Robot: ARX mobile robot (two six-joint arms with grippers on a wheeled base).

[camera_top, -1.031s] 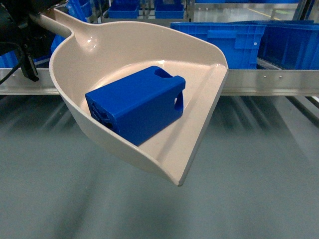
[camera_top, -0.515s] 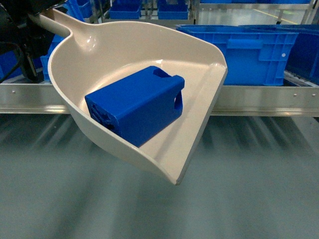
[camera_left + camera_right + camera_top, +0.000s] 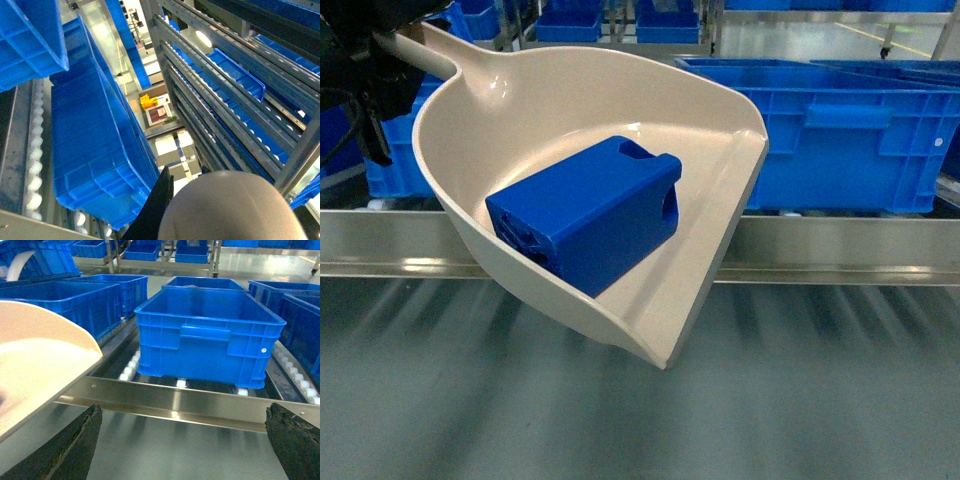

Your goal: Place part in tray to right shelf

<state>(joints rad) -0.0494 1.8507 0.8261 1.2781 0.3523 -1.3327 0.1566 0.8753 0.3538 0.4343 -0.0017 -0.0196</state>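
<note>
The left gripper (image 3: 365,60) is cut off at the head view's top-left corner, dark and hard to read; it carries the beige tray (image 3: 710,235) by its handle, though whether its jaws are clamped cannot be told. The blue part (image 3: 582,213) lies tilted inside the tray, well down from that handle. The right gripper (image 3: 185,440) shows only two dark fingertips (image 3: 75,442), spread wide and holding nothing, facing the right shelf's steel rail (image 3: 200,407) and a blue crate (image 3: 207,332) on white rollers
</note>
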